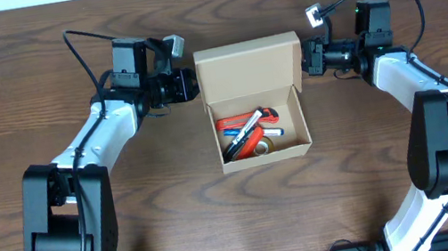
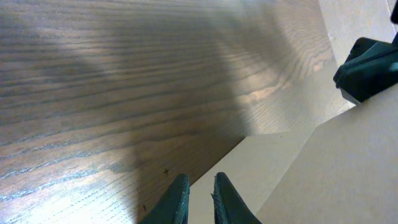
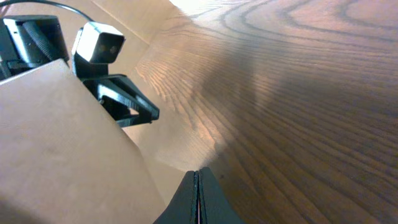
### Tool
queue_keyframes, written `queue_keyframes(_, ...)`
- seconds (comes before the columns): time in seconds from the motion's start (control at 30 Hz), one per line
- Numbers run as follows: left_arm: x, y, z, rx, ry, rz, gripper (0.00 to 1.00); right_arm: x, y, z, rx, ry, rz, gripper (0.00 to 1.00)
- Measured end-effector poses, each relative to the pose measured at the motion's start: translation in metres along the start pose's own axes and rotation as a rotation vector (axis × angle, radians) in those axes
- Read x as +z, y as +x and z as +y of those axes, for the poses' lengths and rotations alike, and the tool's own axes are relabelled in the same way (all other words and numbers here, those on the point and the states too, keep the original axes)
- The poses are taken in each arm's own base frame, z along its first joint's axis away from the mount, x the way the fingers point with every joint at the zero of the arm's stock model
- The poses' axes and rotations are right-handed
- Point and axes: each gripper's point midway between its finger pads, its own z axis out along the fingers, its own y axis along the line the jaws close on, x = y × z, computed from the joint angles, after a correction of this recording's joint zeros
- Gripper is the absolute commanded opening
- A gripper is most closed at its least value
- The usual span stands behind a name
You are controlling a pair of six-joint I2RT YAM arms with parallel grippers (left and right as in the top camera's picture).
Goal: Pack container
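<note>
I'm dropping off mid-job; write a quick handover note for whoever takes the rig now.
Left end effector: nearly shut at the lid's left edge; grip on cardboard unconfirmed.
Right end effector: shut, empty, at the lid's right edge.
Container: between the arms, lid open.
Done: markers and small items inside.
Left: close the lid.

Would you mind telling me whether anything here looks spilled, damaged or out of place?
Nothing stands out: the small tan cardboard box sits lid-open on the wooden table, its jumbled contents all inside, nothing spilled.
</note>
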Motion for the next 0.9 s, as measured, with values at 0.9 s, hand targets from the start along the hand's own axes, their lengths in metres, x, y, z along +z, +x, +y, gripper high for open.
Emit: queue_keyframes(0.9,-0.073,0.029,-0.083,0.12,-0.056,0.076,0.14,-0.032,0.1,0.109,0.089,0.247,0.435,0.01)
